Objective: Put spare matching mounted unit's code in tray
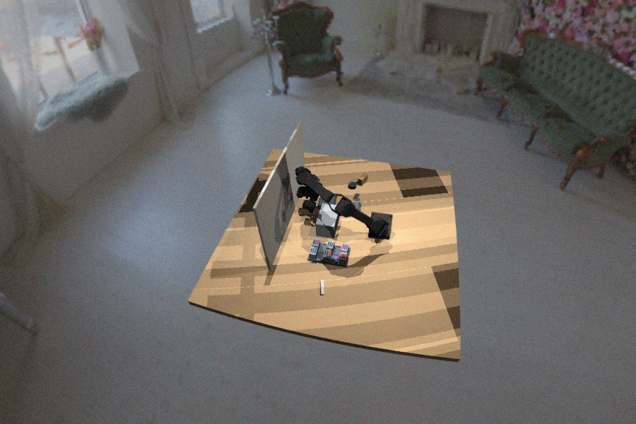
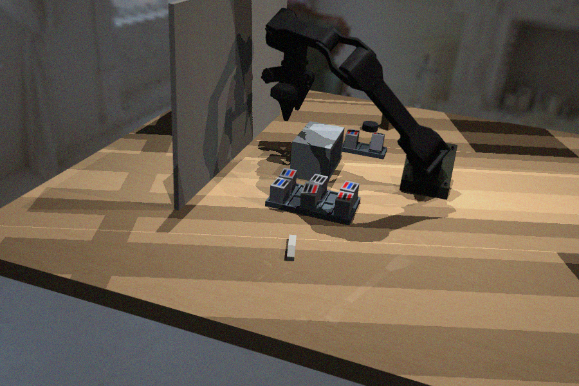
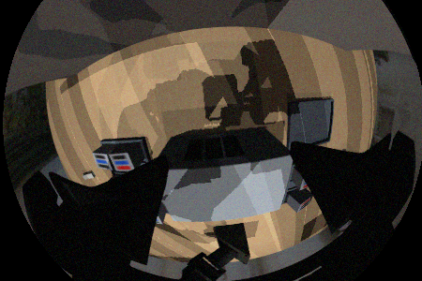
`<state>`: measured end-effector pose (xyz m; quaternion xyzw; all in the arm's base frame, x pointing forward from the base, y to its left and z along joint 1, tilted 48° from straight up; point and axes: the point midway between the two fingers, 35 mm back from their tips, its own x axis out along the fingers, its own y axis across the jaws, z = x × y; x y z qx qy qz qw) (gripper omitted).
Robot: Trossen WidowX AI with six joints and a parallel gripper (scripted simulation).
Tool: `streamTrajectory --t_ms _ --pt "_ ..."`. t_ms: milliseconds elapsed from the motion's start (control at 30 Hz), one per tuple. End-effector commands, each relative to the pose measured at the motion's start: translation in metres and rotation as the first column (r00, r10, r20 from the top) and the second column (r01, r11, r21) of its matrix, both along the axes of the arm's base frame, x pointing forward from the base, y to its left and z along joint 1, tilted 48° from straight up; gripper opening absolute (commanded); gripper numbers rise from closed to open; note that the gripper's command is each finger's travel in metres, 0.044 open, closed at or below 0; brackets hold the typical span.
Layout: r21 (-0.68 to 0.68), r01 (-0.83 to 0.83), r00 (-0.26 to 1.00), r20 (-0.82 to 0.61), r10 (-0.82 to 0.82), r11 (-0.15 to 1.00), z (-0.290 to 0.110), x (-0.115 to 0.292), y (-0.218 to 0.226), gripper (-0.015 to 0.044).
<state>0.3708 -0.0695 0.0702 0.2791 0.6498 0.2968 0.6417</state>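
Exterior view: the spares rack (image 2: 314, 197) sits at frame centre, just in front of the grey mounted unit (image 2: 317, 150). My gripper (image 2: 286, 107) hangs above the unit's far side, fingers fully spread, holding and touching nothing, beside the upright panel (image 2: 210, 91).

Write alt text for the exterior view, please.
A black arm holds its open, empty claw above a grey box beside an upright grey panel. In front, a dark rack holds six small striped blocks on a wooden table.
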Motion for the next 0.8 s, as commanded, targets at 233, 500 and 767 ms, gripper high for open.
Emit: streamTrajectory --t_ms 233,500,767 --pt "-0.002 0.002 1.0 0.012 -0.002 1.0 0.006 0.003 0.001 0.044" --pt "-0.016 -0.142 0.973 0.182 0.143 0.99 0.032 -0.011 0.017 0.044" --pt "-0.223 -0.527 0.57 0.623 0.535 0.82 0.096 -0.075 0.069 0.044"
